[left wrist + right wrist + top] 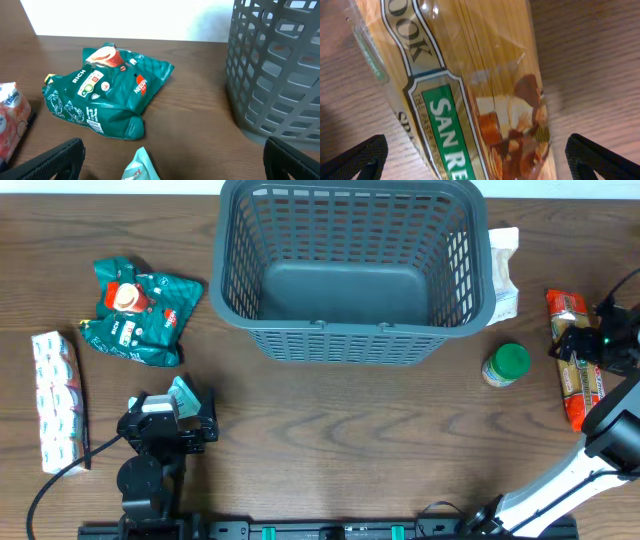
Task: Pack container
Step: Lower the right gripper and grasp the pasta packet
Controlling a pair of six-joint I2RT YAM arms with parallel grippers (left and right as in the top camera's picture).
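I saw left gripper (172, 147) spread wide, container (330, 340) ahead-right of its fingers (60, 159). Right gripper (475, 150) spread over spaghetti pack (470, 60), container well apart.

Overhead straight down; left wrist low, container (350, 290) in both; right wrist close-up.

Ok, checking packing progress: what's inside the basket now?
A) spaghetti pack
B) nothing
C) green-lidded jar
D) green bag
B: the container shows a bare bottom from overhead; the spaghetti pack, green bag and jar all lie outside it.
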